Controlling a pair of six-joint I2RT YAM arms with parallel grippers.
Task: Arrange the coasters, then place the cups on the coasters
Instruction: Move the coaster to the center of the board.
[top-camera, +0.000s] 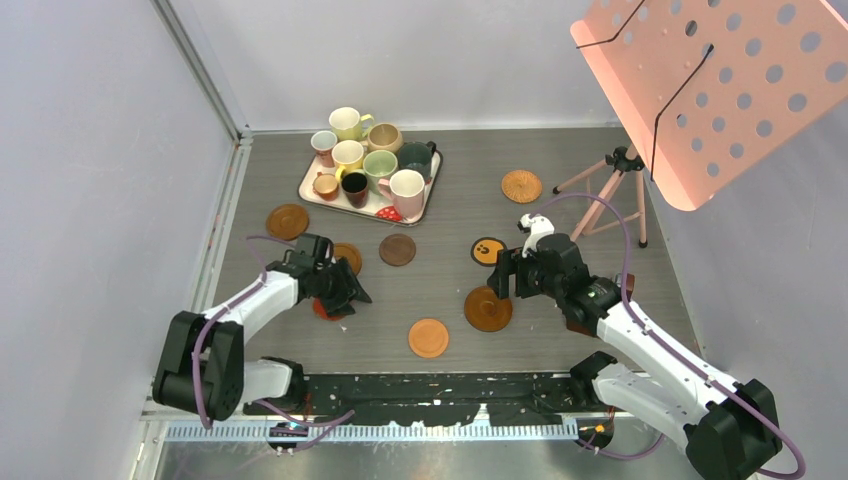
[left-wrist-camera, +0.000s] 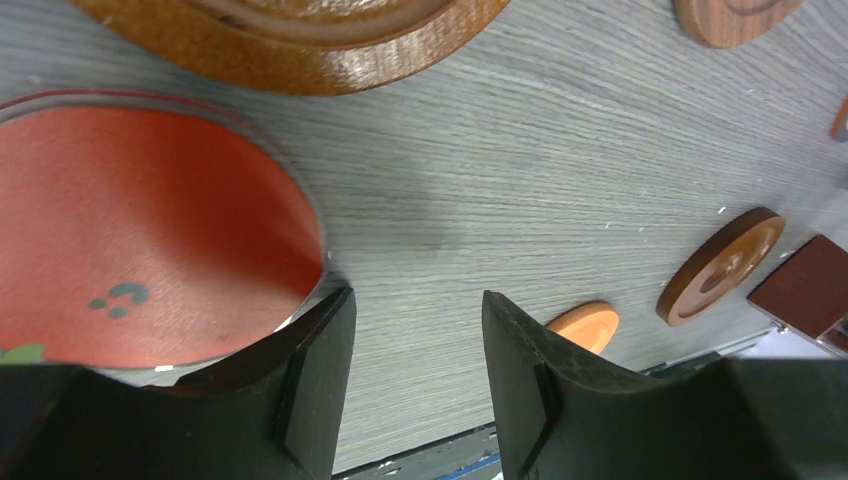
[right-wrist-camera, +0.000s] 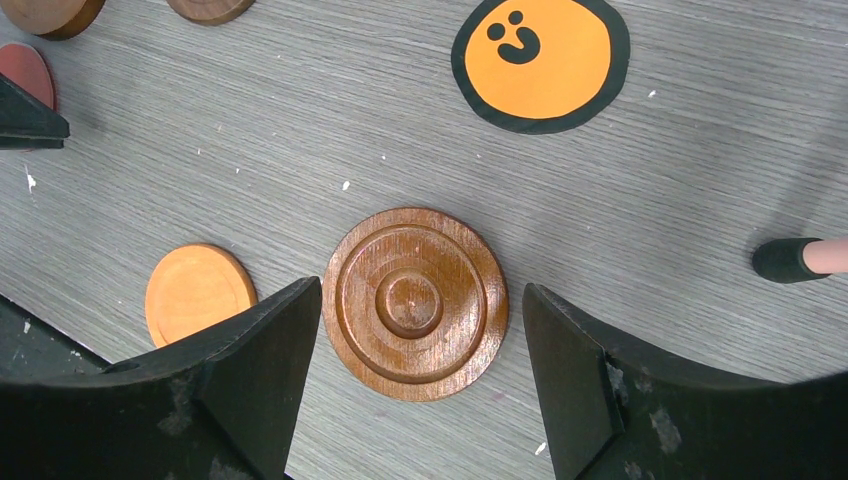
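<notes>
I read this as the arranging step: the coasters lie scattered over the surface (top-camera: 450, 218) and none carries a cup. My right end effector (right-wrist-camera: 420, 288) is spread wide, its fingers either side of the brown wooden coaster (right-wrist-camera: 414, 340) at the lower middle of its wrist view. It pinches nothing that I can see, though I cannot tell whether a pad touches the rim. My left end effector (left-wrist-camera: 418, 300) stands partly open over bare grain. The red coaster (left-wrist-camera: 140, 240) lies just beside the finger at the left of that frame, not between the two. Next, I judge, the left one must shift the red coaster to the left, while the right one stays still. The only container is the white tray (top-camera: 383, 214) at the upper middle of the overhead view. All the cups (top-camera: 380, 165), about nine, stand upright in it, crowded together.
</notes>
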